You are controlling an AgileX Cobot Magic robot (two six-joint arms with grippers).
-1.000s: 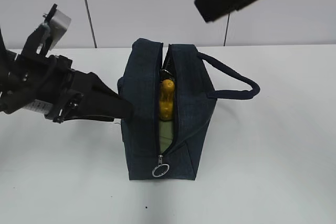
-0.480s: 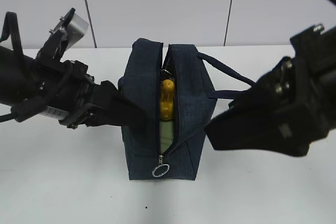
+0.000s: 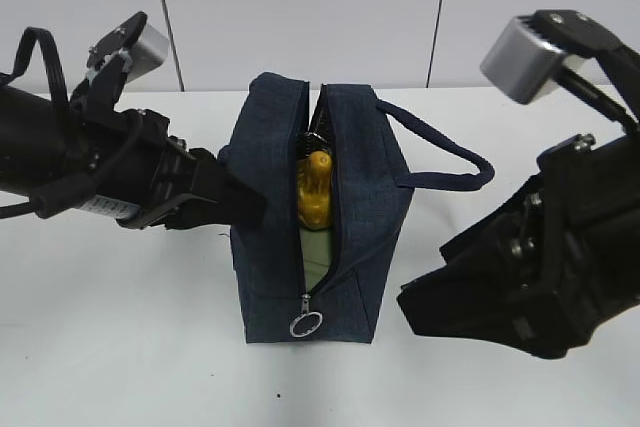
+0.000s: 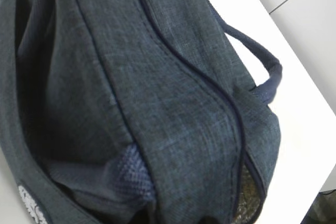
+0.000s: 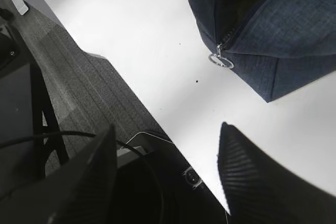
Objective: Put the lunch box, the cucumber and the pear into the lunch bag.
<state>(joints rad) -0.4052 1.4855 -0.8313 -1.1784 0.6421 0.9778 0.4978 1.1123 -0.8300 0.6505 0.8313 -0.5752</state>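
The navy lunch bag [image 3: 270,187] stands mid-table with its zipper open along the top. Inside it I see the yellow pear [image 3: 316,187] and, below it, the lunch box's pale green lid [image 3: 315,249]. The cucumber is not visible. The ring pull [image 3: 306,326] hangs at the bag's near end and also shows in the right wrist view [image 5: 221,60]. My left gripper [image 3: 248,209] is partly open and closing at the bag's left side, where the fabric [image 4: 157,129] bunches. My right gripper [image 3: 422,305] is open and empty, low to the right of the bag, also seen in its wrist view [image 5: 168,182].
One loop handle [image 3: 450,157] sticks out to the bag's right, near the right arm. The white table [image 3: 120,347] ends at a near edge [image 5: 131,103], with dark floor and cables beyond. A wall stands behind the table.
The right arm came down from the upper right to low beside the bag's right side. The left arm shifted slightly right, nudging the bag's left wall.
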